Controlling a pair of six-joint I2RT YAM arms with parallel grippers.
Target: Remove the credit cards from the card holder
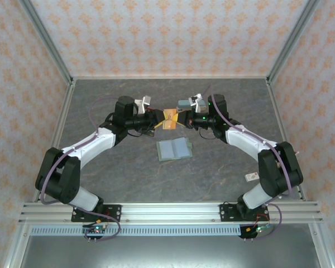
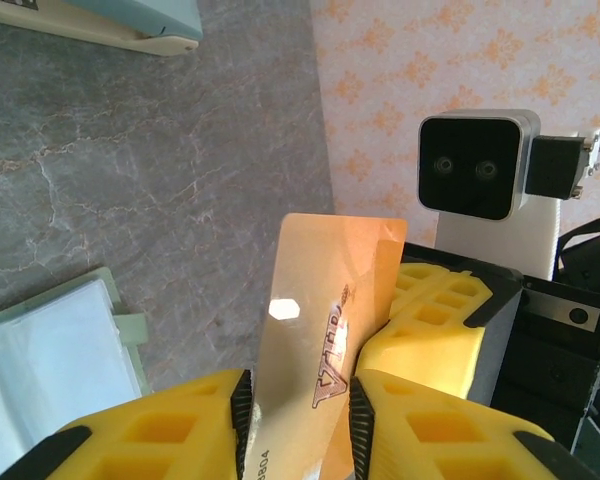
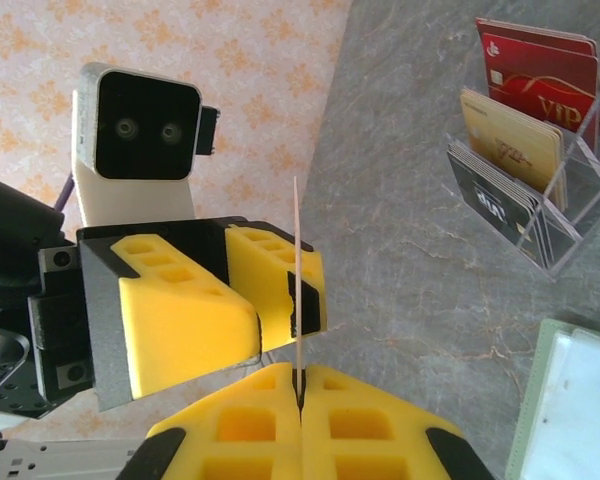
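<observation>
Orange-yellow card (image 1: 168,118), 12 o'clock of the card holder (image 1: 174,149), clenched by right fingers, with left fingers (image 2: 160,435) open on either side — likely handover.

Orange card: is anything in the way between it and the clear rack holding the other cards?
Nothing visible. The right hand pinches the orange card in the air, with the left hand putting a finger on either side. In the right wrist view, bare table lies between it and the clear rack.
</observation>
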